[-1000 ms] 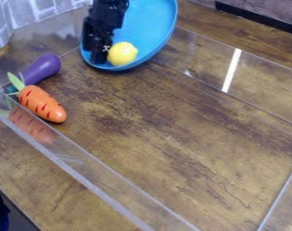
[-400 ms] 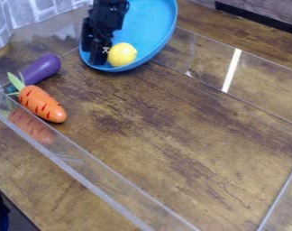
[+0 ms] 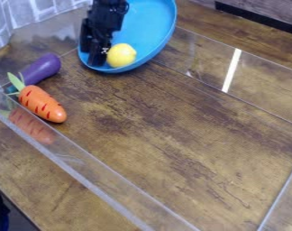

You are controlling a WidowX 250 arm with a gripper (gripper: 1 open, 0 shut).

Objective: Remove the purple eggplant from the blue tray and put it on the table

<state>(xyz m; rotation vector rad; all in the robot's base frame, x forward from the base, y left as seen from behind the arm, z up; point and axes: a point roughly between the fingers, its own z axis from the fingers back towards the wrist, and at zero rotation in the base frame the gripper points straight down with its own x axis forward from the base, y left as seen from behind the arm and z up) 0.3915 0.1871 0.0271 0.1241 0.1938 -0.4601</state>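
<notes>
Table (image 3: 173,126) of dark worn wood with clear edging, eggplant (image 3: 41,68) lying on it outside tray (image 3: 155,27), long axis slanting up-right, beside carrot (image 3: 42,104); gripper (image 3: 95,45) jaws apart over tray.

Glossy purple, stubby toy eggplant (image 3: 41,67): lying on its side on dark brown weathered wood-grain table (image 3: 173,126), outside the tray, near its lower-left rim, apart from it; bright sky-blue round shallow plastic tray (image 3: 159,25): resting at the table's far edge, rim raised.
</notes>
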